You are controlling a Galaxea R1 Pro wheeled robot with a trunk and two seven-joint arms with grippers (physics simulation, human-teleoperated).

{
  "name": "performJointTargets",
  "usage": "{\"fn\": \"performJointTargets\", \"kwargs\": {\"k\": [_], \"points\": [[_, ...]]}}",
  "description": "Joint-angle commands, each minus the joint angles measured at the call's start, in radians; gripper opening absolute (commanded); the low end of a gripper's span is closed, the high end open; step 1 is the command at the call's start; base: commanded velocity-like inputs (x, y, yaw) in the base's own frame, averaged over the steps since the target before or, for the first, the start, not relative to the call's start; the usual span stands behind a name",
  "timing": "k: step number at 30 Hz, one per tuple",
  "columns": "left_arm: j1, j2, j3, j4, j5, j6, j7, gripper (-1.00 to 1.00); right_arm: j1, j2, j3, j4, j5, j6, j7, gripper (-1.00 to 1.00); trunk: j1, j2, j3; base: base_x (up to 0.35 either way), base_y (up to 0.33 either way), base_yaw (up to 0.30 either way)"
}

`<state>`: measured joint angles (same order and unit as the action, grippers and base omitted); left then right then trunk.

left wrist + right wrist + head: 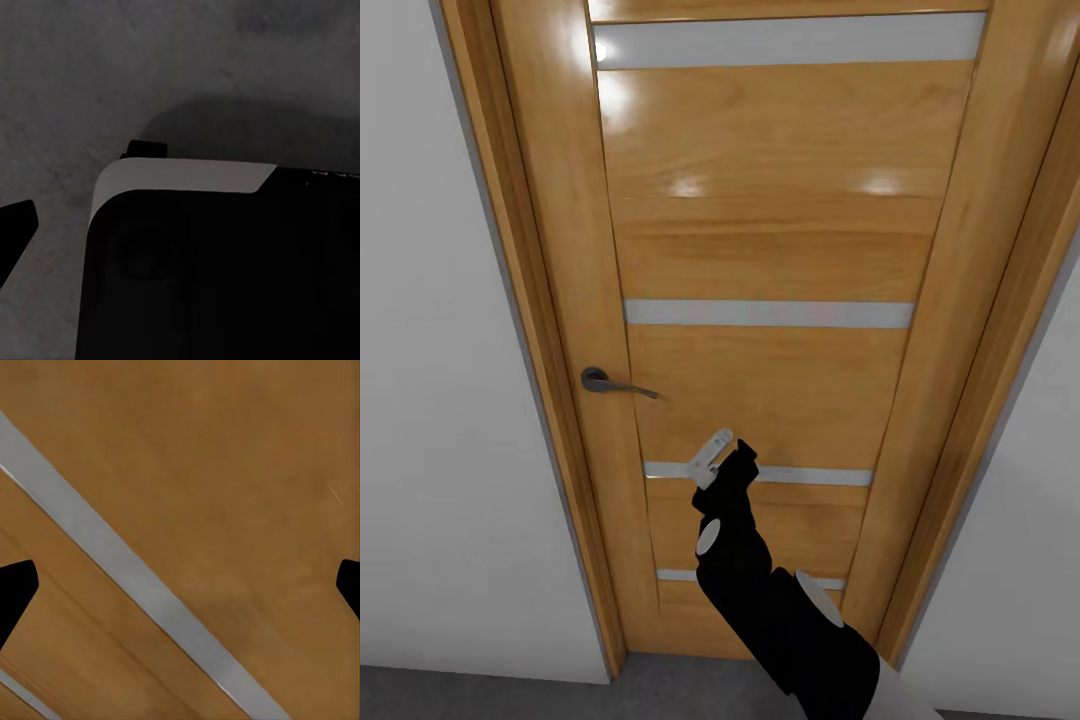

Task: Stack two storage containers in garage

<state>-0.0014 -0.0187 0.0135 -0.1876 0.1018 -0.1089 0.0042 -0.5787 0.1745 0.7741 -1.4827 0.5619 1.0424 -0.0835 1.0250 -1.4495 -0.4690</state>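
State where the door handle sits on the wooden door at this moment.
In the head view, the door handle sits on the wooden door's left side, beside the frame, up-left of the right gripper and between the two middle grey strips.

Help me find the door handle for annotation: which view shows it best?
The head view: the door handle sits clear on the wooden door's left side. The right wrist view shows just door panel; the left wrist view, grey floor.

Closed glossy wood door (780,250), grey horizontal strips (768,313), dark lever handle (616,383); white walls (430,400) either side; possibly concrete grey floor (510,695).
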Motion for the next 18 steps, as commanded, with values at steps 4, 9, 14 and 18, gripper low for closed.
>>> {"fn": "performJointTargets", "kwargs": {"k": [4, 9, 14, 18], "points": [[0.000, -0.001, 0.002, 0.000, 0.011, -0.001, 0.005, 1.00, -0.001, 0.000, 0.001, 0.001, -0.008, 0.005, -0.010, 1.00, 0.000, -0.001, -0.001, 0.000, 0.000, 0.000], [0.000, -0.001, 0.003, 0.002, 0.013, 0.001, 0.006, 1.00, -0.001, 0.000, -0.004, 0.008, -0.009, 0.005, -0.022, 1.00, 0.000, -0.001, -0.001, 0.000, 0.000, 0.000], [0.000, 0.000, 0.003, 0.002, 0.013, 0.002, 0.005, 1.00, -0.014, 0.000, -0.032, 0.055, -0.012, -0.033, -0.069, 1.00, 0.000, -0.001, -0.001, 0.000, 0.000, 0.000], [0.000, -0.001, 0.002, 0.002, 0.013, 0.002, 0.005, 1.00, -0.140, 0.000, -0.043, 0.255, -0.014, -0.176, -0.104, 1.00, 0.000, -0.001, -0.001, 0.000, 0.000, 0.000]]}}
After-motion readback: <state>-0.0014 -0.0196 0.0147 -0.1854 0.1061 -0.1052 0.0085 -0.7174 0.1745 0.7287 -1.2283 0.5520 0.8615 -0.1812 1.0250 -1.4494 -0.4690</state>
